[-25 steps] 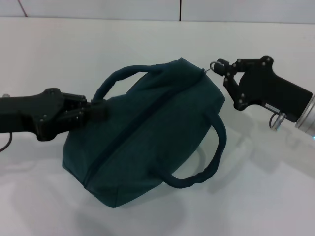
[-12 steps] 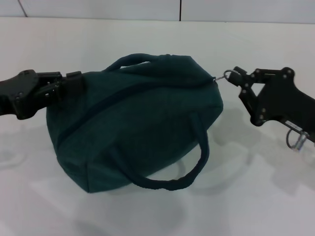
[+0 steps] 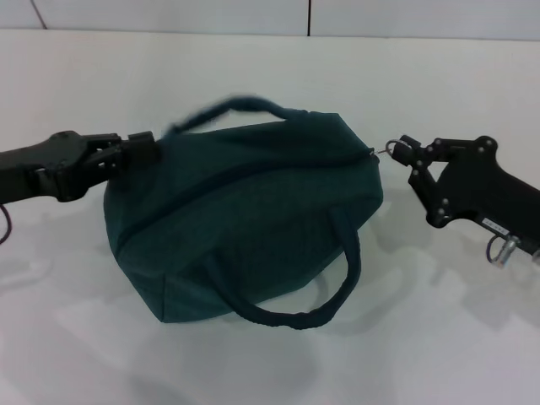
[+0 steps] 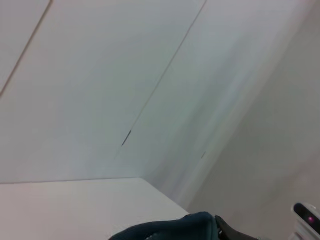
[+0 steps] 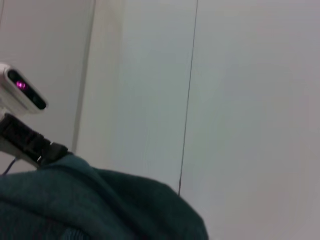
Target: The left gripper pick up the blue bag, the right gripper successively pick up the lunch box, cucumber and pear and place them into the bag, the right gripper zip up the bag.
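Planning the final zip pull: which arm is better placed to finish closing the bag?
Right. The right gripper is shut on the ring pull at the blue bag's end; the left gripper is holding the opposite end.

A plain white table (image 3: 253, 371) spreads beneath even light, backed at its far edge by a pale panelled wall (image 3: 169, 15) crossed by thin dark seams.

The blue bag (image 3: 253, 224) is a dark teal fabric thing, looks zipped shut, sitting bulged and tilted on the counter. One loop handle (image 3: 316, 283) droops down the near side, the other (image 3: 228, 110) arcs over the far top. Metal ring pull (image 3: 390, 149) sticks out at its right end.
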Robot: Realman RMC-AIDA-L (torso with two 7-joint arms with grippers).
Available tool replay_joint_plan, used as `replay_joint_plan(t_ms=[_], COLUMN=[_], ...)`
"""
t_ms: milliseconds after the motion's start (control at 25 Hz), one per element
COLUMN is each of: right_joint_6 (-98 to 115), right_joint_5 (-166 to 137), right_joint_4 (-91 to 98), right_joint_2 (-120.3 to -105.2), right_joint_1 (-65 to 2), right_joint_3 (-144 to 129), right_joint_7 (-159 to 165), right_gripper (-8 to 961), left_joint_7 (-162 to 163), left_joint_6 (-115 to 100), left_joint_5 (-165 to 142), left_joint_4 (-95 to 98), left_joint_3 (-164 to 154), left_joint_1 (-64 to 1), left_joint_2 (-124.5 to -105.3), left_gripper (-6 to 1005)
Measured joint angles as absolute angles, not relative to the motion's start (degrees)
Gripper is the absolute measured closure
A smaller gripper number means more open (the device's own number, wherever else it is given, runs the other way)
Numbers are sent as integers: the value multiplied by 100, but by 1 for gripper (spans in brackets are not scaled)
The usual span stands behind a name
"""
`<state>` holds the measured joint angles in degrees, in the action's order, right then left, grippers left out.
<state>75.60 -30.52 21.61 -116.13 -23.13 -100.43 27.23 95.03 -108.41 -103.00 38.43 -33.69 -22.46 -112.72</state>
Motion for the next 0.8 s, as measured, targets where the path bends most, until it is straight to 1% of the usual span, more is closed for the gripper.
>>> replay_joint_plan(t_ms=[240,320,800], right_joint_6=[7408,7376,6420], right_joint_5=[-3018,-2914,-2602], right_joint_4=[2175,2184,2019], right_joint_2=[-11618,-11619,-11618], right_joint_1=[-2440,-2458,-2731], right_joint_3=[-10163,-10169,-10648], right_joint_7=[2732,2731,2730], right_gripper=[942,942,942], left_joint_7=[9435,9408,9395], left_joint_6=[-10717,-10711,-10696], left_joint_5=[-10364,-10368,-10365], left_joint_4=[3803,3772,3761], left_joint_3=[-3384,-3384,-3353], left_joint_1=[-2284,-2304,-2263], left_joint_2=[-11342,-11346,-11347], left_gripper=[935,949,952])
